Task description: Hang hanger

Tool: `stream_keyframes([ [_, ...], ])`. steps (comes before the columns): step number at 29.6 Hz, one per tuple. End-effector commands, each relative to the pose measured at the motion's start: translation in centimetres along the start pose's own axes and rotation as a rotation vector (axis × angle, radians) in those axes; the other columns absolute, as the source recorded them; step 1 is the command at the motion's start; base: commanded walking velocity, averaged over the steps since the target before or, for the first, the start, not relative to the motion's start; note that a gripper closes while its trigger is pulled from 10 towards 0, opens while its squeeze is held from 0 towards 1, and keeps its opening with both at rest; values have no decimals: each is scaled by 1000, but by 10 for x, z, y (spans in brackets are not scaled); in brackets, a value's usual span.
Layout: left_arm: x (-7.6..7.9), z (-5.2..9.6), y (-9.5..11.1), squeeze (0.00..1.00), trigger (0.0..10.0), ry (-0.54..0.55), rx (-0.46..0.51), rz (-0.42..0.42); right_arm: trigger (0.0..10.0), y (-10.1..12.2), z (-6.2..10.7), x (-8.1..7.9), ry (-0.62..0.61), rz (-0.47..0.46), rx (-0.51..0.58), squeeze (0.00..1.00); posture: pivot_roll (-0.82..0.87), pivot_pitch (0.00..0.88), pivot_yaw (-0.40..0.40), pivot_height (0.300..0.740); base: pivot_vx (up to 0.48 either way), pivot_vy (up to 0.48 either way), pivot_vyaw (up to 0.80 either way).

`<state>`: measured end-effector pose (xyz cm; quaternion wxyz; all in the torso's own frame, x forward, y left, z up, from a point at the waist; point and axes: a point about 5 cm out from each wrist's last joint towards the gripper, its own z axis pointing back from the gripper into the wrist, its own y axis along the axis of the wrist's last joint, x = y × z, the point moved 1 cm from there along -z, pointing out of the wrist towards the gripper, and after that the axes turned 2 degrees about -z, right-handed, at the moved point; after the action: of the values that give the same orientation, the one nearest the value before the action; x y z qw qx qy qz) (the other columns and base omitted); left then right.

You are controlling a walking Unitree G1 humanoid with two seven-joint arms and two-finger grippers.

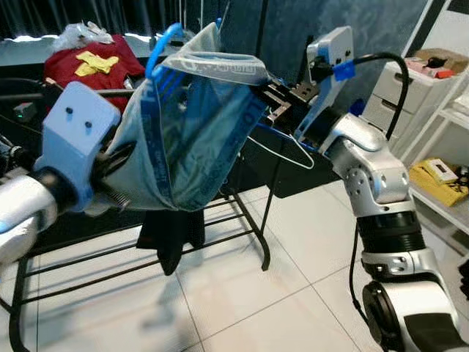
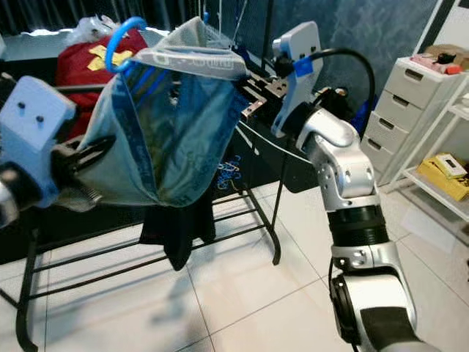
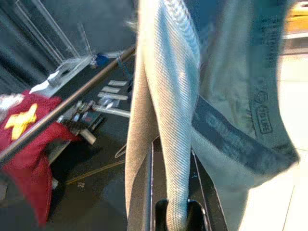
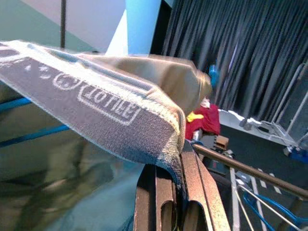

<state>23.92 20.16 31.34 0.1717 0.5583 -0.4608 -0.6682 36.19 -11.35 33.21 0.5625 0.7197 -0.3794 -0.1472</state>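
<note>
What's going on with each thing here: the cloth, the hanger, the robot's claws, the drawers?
Blue-grey garment: on the hanger, held up and stretched between both grippers.
Blue hanger: hook sticking out above the garment, not on the rail.
Left gripper: shut on the garment's fold.
Right gripper: shut on the garment's printed band.
Black garment: hanging from the rack.
Drawers: closed.

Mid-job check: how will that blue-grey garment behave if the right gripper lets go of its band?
The blue-grey garment looks floppy: it sags in folds between the left gripper and right gripper. Released, that side would probably drop and swing. Its blue hanger hook seems free, so it may tilt.
</note>
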Motion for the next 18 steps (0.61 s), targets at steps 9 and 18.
stream_keyframes([
  [9,10,33,9,0,10000,-350,4,-255,0,9,6,19,-47,52,3,0,-24,0,-98,740,0,0,0],
  [18,5,38,-11,0,10000,-465,-138,-385,0,8,7,21,-45,53,-8,0,-29,0,-99,740,0,0,0],
])
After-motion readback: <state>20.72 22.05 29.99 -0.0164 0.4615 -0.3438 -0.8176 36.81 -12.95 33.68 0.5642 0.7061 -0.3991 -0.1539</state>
